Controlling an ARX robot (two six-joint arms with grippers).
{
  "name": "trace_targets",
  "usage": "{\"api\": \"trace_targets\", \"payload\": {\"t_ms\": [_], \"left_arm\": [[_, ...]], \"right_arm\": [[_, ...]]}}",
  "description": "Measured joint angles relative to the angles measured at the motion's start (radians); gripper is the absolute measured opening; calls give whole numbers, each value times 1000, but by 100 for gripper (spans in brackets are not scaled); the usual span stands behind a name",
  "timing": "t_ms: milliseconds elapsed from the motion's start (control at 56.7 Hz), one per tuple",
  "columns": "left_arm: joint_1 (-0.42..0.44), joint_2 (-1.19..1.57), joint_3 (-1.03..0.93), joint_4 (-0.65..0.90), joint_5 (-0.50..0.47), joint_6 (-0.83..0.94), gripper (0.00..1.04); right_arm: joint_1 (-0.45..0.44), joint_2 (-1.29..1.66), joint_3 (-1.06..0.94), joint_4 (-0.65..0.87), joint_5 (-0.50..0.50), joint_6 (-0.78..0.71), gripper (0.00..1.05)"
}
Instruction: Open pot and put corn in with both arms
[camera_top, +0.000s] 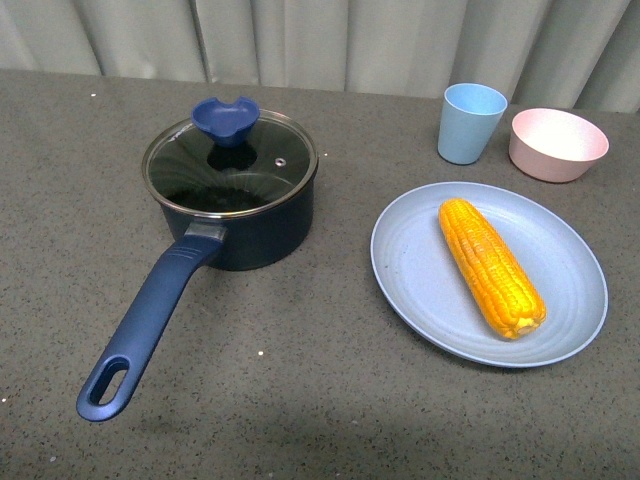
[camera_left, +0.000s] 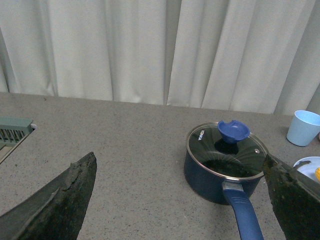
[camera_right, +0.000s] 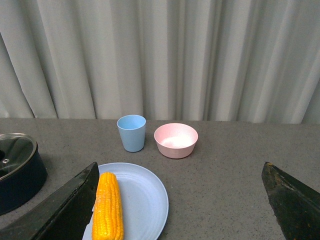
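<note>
The navy-blue pot (camera_top: 245, 225) stands at the left of the table, closed by a glass lid (camera_top: 230, 163) with a blue knob (camera_top: 226, 119); its long handle (camera_top: 150, 320) points toward me. A yellow-orange corn (camera_top: 491, 265) lies on a pale blue plate (camera_top: 420, 270) at the right. Neither arm shows in the front view. My left gripper (camera_left: 182, 197) is open, well back from the pot (camera_left: 225, 167). My right gripper (camera_right: 180, 200) is open, well away from the corn (camera_right: 108, 207).
A pale blue cup (camera_top: 470, 122) and a pink bowl (camera_top: 557, 143) stand at the back right, behind the plate. Grey curtains hang behind the table. A grey-green rack (camera_left: 12, 131) sits at the edge of the left wrist view.
</note>
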Motion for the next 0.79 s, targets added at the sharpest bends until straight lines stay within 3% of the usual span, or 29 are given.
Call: {"api": "trace_targets", "payload": {"t_ms": [599, 635, 723, 793], "left_arm": [[0, 0, 0, 0, 0, 0, 98], [-12, 6, 1, -7, -37, -10, 98], [-82, 95, 8, -41, -310, -81, 98], [-86, 185, 8, 16, -322, -109, 98]], "right_arm": [[0, 0, 0, 0, 0, 0, 95], [0, 0, 0, 0, 0, 0, 95], [0, 0, 0, 0, 0, 0, 95], [-1, 0, 0, 0, 0, 0, 95]]}}
